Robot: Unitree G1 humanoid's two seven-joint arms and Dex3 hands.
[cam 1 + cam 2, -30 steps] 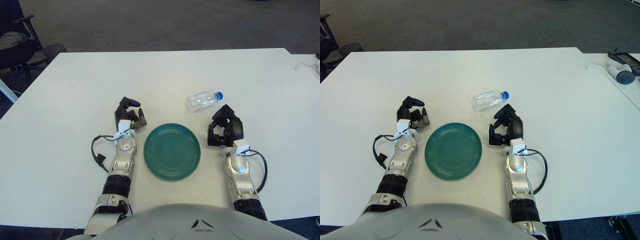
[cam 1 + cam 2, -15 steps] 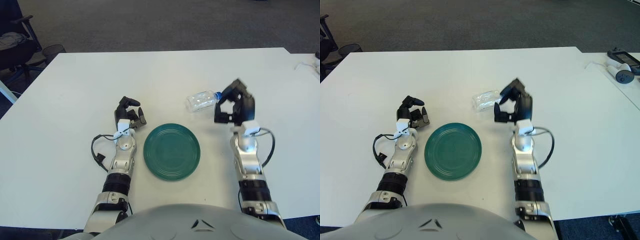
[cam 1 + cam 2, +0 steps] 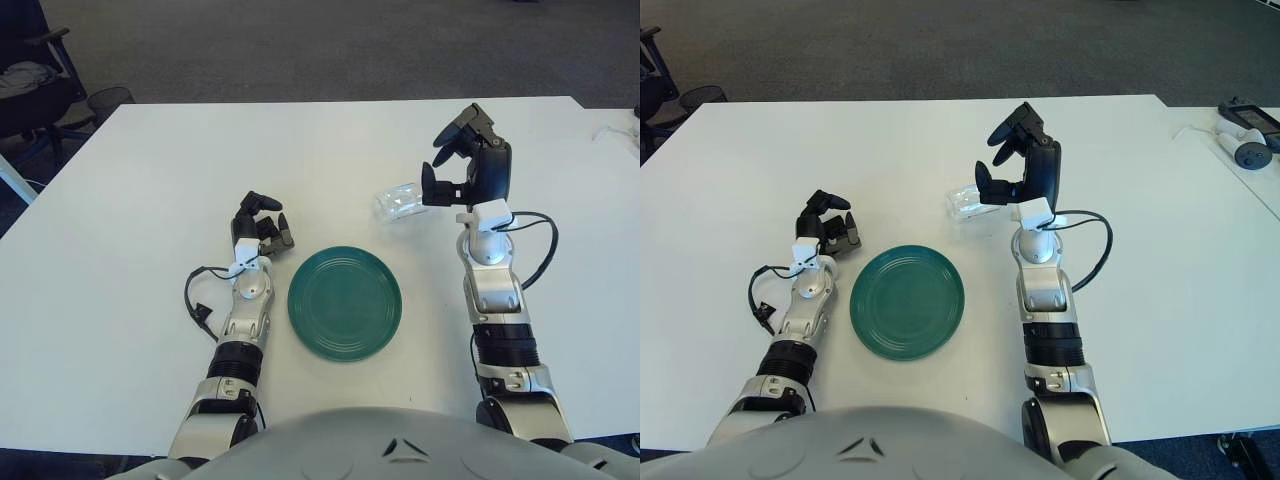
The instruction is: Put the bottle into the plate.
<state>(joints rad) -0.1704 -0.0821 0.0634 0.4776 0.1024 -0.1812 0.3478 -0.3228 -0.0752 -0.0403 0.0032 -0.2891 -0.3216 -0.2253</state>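
Observation:
A clear plastic bottle lies on its side on the white table, behind and to the right of the round green plate. My right hand is raised above the bottle's cap end, fingers curled, and hides the blue cap. It holds nothing. The bottle also shows in the right eye view. My left hand rests on the table just left of the plate, fingers curled and empty.
The table's far edge runs across the top. A cable and small devices lie at the far right. A black chair and bin stand off the table's far left corner.
My right hand has risen from beside the plate and moved forward over the bottle's cap end. The bottle, plate and left hand have stayed put.

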